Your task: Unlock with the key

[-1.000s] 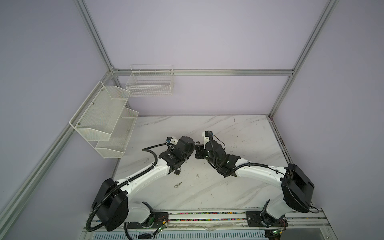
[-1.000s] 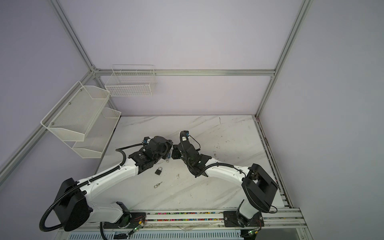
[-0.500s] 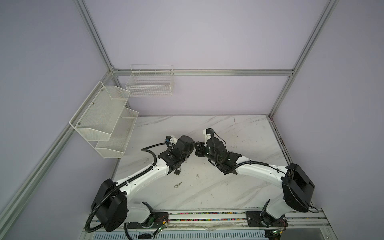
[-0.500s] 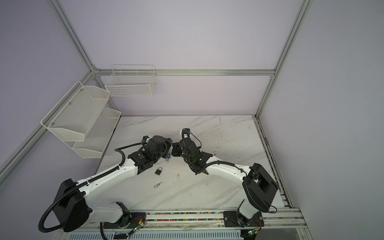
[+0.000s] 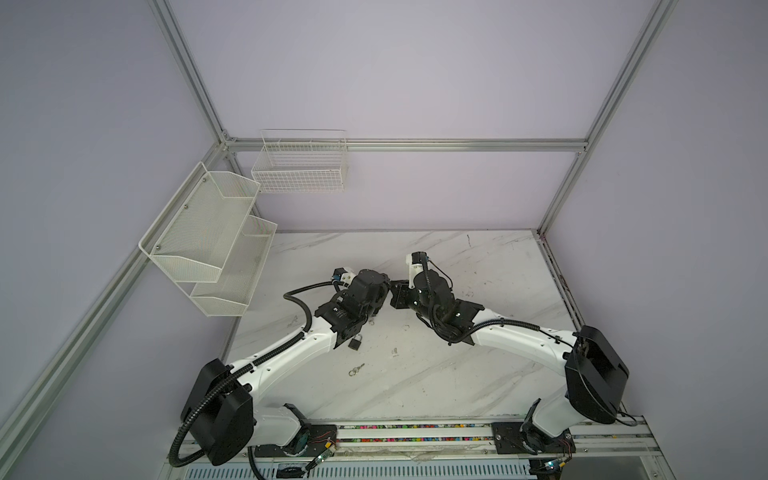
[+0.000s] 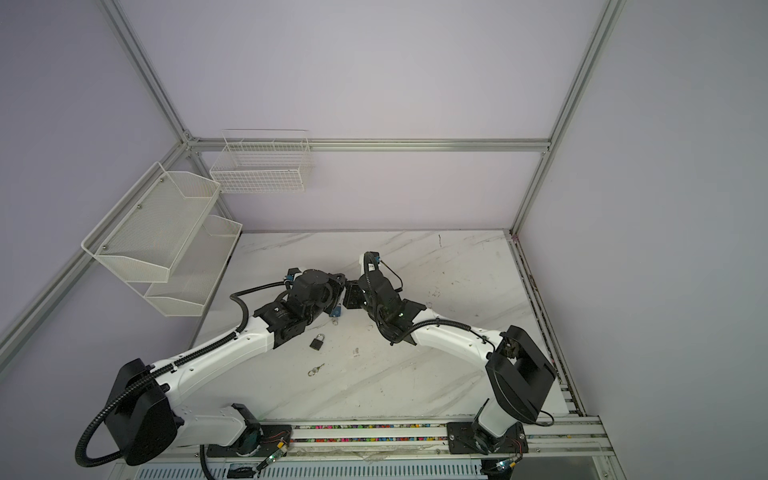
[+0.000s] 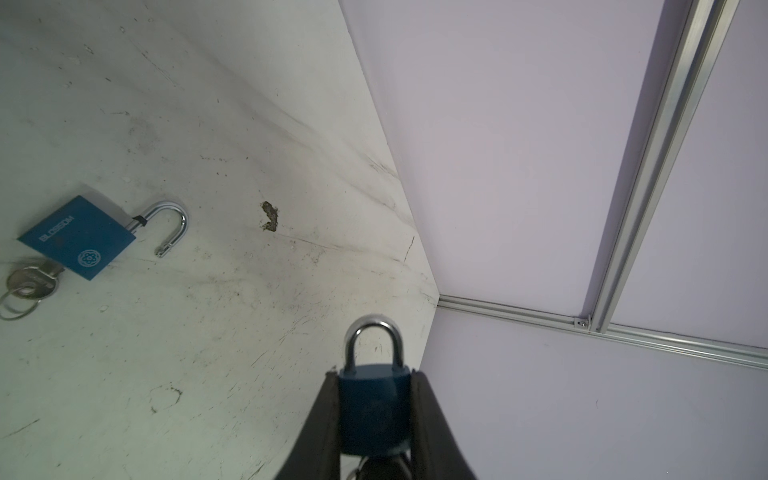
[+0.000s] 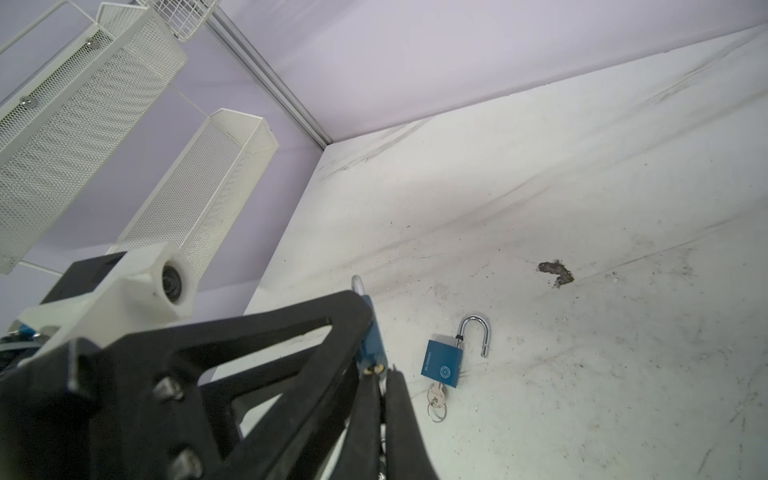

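so the setup is a white marble-look counter (image 5: 457, 374) boxed in by plain lavender walls (image 5: 415, 83), with aluminium frame rails (image 5: 415, 144) along the corners; the counter's pretty beat up, grey scuffs and scratches all over, plus one dark gouge (image 7: 270, 216) out in the open; a white two-tier mesh shelf (image 5: 208, 232) hangs on the left wall, and a white wire basket (image 5: 299, 170) hangs on the back wall near that corner

in both top views the arms meet nose to nose about mid-counter; the left gripper (image 7: 374, 375) has its fingers (image 7: 320, 424) pinching a small blue padlock with a silver shackle (image 7: 374, 411) by its two side edges, up off the counter, both shackle legs down in the body; the right gripper (image 8: 385, 376) sits right at the brass keyhole end of that padlock, its fingers (image 8: 405, 415) pressed together; whether there's a key between them I can't tell, it's too hidden

lying flat on the counter near them is a second blue padlock marked BLOSSOM (image 7: 77, 237), shackle swung open, a silver key with a ring (image 7: 31, 282) stuck in its bottom; closer to the front edge lies a dark padlock (image 6: 316, 341); a loose key on a ring (image 6: 316, 369) lies a bit further forward, not touching it
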